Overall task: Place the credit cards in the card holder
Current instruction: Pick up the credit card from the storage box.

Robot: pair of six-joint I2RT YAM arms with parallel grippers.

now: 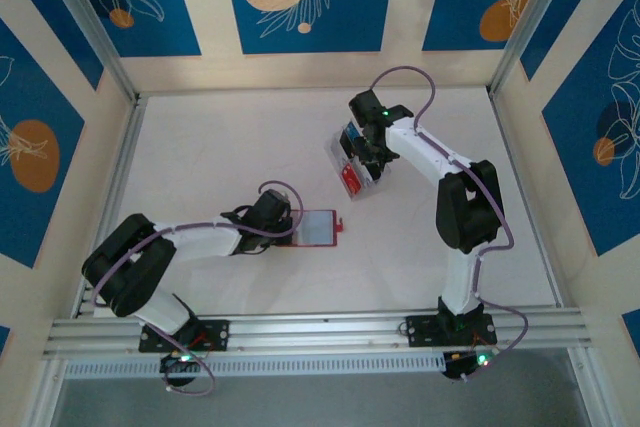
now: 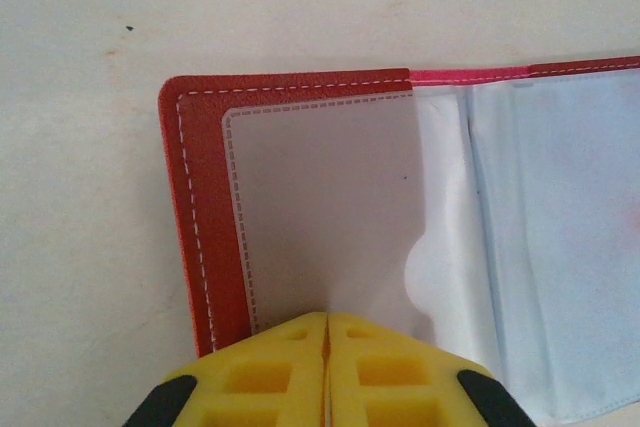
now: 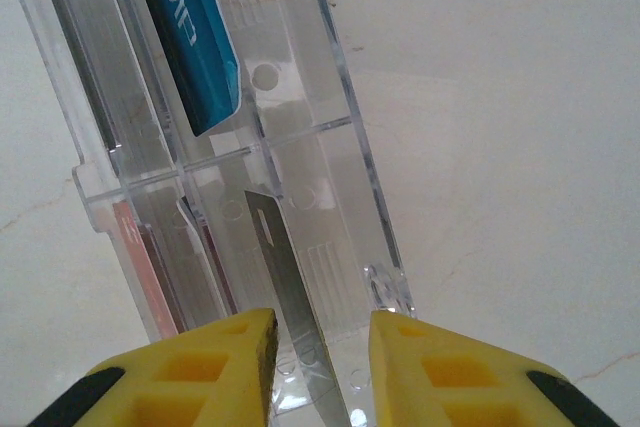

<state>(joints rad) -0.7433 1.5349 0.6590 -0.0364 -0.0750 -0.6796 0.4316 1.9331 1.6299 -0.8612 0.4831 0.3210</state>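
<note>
Wallet lies open on the bench, pale inner face up, just ahead of the left arm; left jaws pressed together, yellow fingers sitting on the wallet's near edge over the clear pocket; can't tell whether they nip the edge or just rest on it; the red leather border and white stitching run along the pocket's side and far edge; the wallet's tab is on the side away from the left arm; the tray is farther back and to the right, apart from the wallet, with the right arm reaching over it; right jaws spread, fingers low over the tray's near end; a thin grey card stands on edge between them, closer to the view's left finger, clear gap to the other one; not clamped as far as I can see; blue card stands in a far compartment of the tray; red card is in the tray's near end; no card in the wallet yet.
</note>
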